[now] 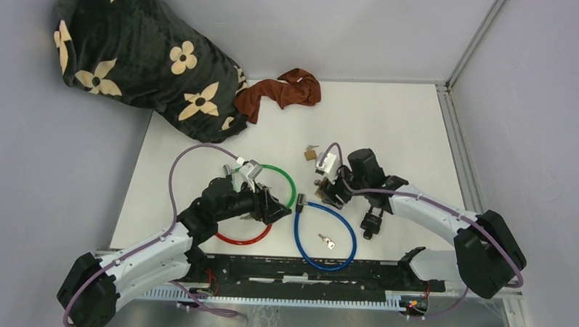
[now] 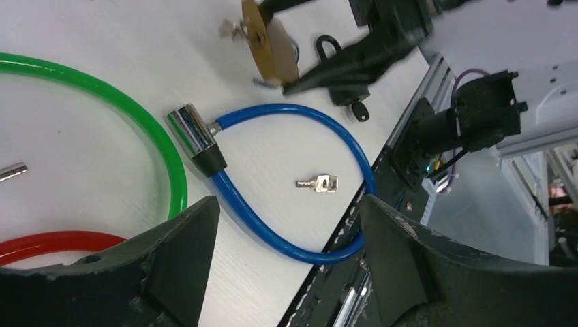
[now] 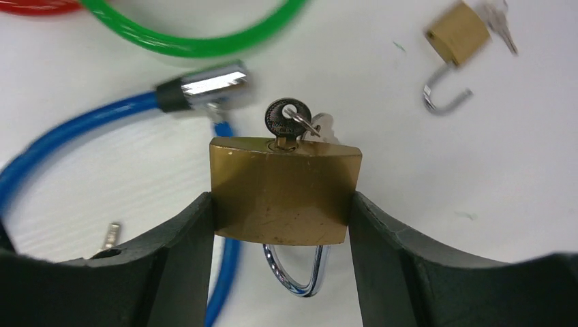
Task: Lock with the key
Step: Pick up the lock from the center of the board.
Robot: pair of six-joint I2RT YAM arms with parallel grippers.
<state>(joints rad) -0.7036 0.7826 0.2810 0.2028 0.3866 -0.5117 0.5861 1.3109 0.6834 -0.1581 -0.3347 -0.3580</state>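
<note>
My right gripper (image 3: pixel 283 204) is shut on a brass padlock (image 3: pixel 285 191), with its jaws pressing the lock's two sides. A black-headed key (image 3: pixel 287 119) sits in the keyhole on the face turned away from the wrist. The silver shackle (image 3: pixel 300 269) curves back between the fingers. In the top view this gripper (image 1: pixel 331 190) hovers at the table's middle. My left gripper (image 2: pixel 290 211) is open and holds nothing. It hangs over the green and red cable locks, left of the padlock (image 2: pixel 269 44). From above, the left gripper (image 1: pixel 274 206) points toward the right one.
A loose key (image 1: pixel 327 242) lies inside the blue cable loop (image 1: pixel 298 240). Green (image 1: pixel 289 182) and red (image 1: pixel 244 240) cable locks lie under the left arm. A small brass padlock (image 1: pixel 311 154) with an open shackle sits farther back. A flowered blanket (image 1: pixel 138 49) and a brown cloth (image 1: pixel 285 91) are at the rear.
</note>
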